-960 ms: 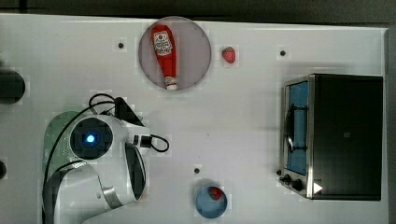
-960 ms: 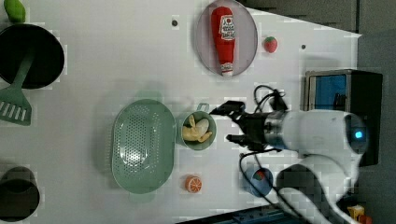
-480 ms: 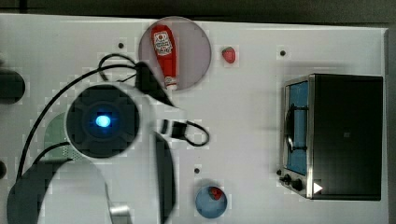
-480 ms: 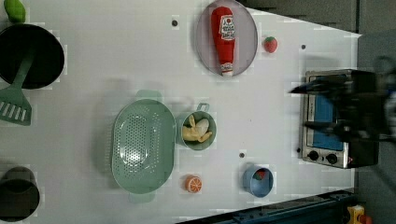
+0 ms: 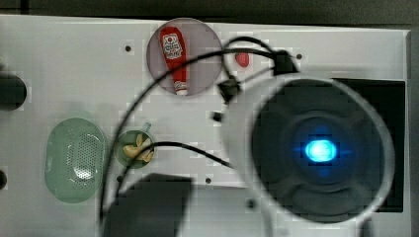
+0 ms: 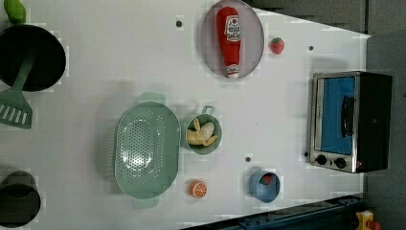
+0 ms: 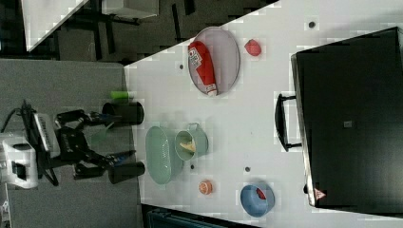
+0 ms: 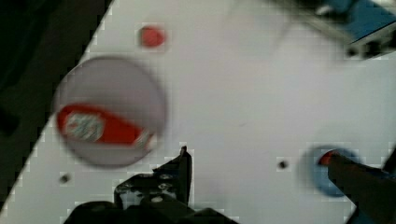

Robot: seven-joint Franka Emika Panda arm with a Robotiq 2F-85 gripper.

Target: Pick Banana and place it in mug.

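The banana [image 6: 201, 134] lies inside the mug [image 6: 205, 149], just right of the colander [image 6: 146, 149] in the left view; the gripper [image 8: 261, 163], jaws wide and empty, hangs well apart from it.

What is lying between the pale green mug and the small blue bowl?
Only bare white table with one small dark hole, in the left view, between mug and bowl.

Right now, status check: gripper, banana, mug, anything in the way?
Gripper open, empty, high off the table. Banana sits inside the mug, beside the colander. Nothing in the way.
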